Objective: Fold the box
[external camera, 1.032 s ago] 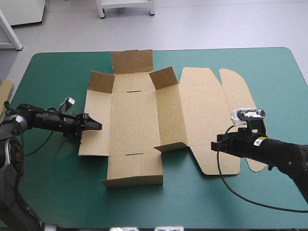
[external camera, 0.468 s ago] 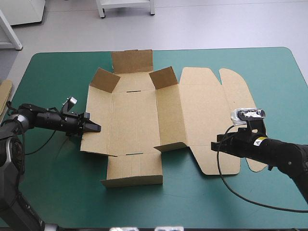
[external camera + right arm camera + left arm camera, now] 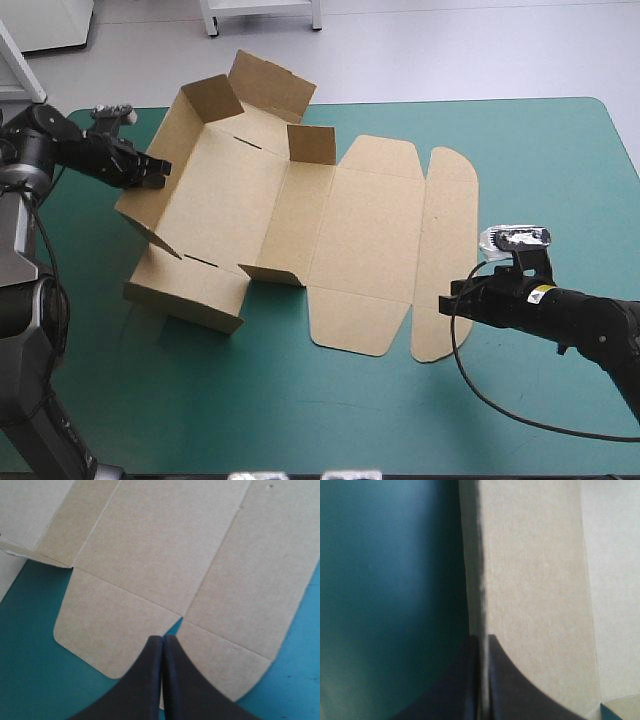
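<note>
The box [image 3: 300, 215] sits tilted at the table's [image 3: 560, 150] far left, one wall pinched in the left tool [image 3: 160, 168]. The right tool [image 3: 447, 300], closed and empty at the table's right side, seems to pin nothing, so the box may slide or slip free.

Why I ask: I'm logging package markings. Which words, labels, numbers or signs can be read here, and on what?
The box: no print, plain brown board in every view.
A small yellow sticker on the right arm: too small to read.
Nothing else carries text.
</note>
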Controlling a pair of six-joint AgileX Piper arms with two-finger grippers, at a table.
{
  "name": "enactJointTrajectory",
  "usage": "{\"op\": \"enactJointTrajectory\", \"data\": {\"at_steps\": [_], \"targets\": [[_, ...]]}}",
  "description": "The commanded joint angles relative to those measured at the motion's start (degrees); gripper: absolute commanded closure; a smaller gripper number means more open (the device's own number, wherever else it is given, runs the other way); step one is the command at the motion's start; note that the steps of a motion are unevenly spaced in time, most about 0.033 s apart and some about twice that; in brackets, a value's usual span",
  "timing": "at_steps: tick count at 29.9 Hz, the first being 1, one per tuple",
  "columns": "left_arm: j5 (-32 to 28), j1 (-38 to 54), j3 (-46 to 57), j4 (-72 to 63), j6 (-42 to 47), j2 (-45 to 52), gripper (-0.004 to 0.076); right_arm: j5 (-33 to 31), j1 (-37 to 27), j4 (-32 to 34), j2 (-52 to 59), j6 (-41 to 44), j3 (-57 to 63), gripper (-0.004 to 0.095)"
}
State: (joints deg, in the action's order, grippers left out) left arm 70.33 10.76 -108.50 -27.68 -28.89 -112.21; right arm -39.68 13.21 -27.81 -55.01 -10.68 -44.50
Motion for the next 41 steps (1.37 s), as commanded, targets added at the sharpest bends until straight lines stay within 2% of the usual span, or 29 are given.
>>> {"op": "enactJointTrajectory", "data": {"at_steps": [1,9,13,20,24,26,30,32,35,38,41], "targets": [[3.84,-4.84,-9.46,1.13,1.04,1.26,0.0732,1.89,-0.35,-1.25,0.55,-0.86,-1.86,0.0908],[3.84,-25.43,-10.71,22.17,0.1,0.23,0.0732,0.45,-0.35,-1.11,0.55,-0.86,-1.86,0.0908],[3.84,-32.24,-10.71,31.86,-0.11,1.85,0.0732,0.45,-0.35,-1.11,0.55,-0.86,-1.86,0.0908],[3.84,-34.06,-9.06,34.72,-0.55,9.55,0.0733,0.33,-0.35,-1.11,0.55,-0.86,-1.86,0.0908],[3.46,-33.96,1.37,35.19,-3.01,17.18,0.0732,-0.02,-0.35,-1.11,0.55,-0.75,-1.86,0.0908],[0.57,-33.96,7.22,37.02,-3.94,20.76,0.0733,-0.02,-0.35,-1.11,0.55,-0.75,-1.86,0.0908],[-13.03,-33.74,19.9,50.47,-3.18,27.06,0.0732,-1.19,-0.35,-1.11,0.55,-0.75,-1.86,0.0908],[-21.06,-32.95,22.16,55.9,0.62,27.5,0.0732,-1.19,-0.35,-1.11,0.55,-0.75,-1.86,0.0908],[-30.79,-32.12,22.34,54.39,1.16,25.83,0.0732,-1.64,-0.35,-1.11,0.55,-0.86,-1.86,0.0908],[-33.61,-32.48,22.34,53.96,1.16,22.27,0.0732,-1.93,-0.35,-1.11,0.55,-0.86,-1.86,0.0908],[-33.16,-34.58,22.34,53.81,1.16,19.21,0.0732,-1.81,-0.35,-1.11,0.55,-0.86,-1.86,0.0908]]}}
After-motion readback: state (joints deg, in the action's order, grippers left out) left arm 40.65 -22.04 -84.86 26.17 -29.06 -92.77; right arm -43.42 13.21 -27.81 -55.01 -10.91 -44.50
